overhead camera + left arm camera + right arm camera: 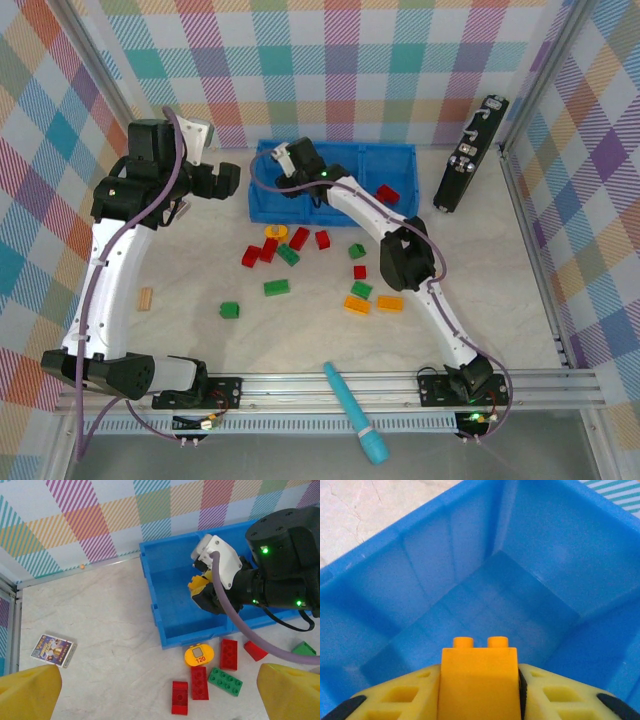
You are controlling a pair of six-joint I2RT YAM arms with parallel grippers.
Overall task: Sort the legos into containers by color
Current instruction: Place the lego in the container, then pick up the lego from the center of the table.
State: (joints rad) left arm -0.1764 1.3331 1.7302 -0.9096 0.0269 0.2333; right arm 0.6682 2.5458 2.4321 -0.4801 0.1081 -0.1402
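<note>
My right gripper (287,160) hangs over the left compartment of the blue tray (380,148), its jaws around an orange lego (480,680) that points studs-down at the tray floor (485,610). The left wrist view shows the same gripper (200,587) inside the tray (165,625). My left gripper (228,180) is open and holds nothing, hovering left of the tray; its yellow fingertips (30,690) stand far apart. A red lego (387,193) lies in the right compartment. Red (299,238), green (276,288) and orange (390,303) legos are scattered on the table in front of the tray.
A yellow round piece marked 120 (199,655) lies against the tray's front wall. A tan wooden block (146,299) sits at the left, a teal pen-like tool (355,412) near the front rail, a black device (470,155) leans at the back right. A small card (52,649) lies left of the tray.
</note>
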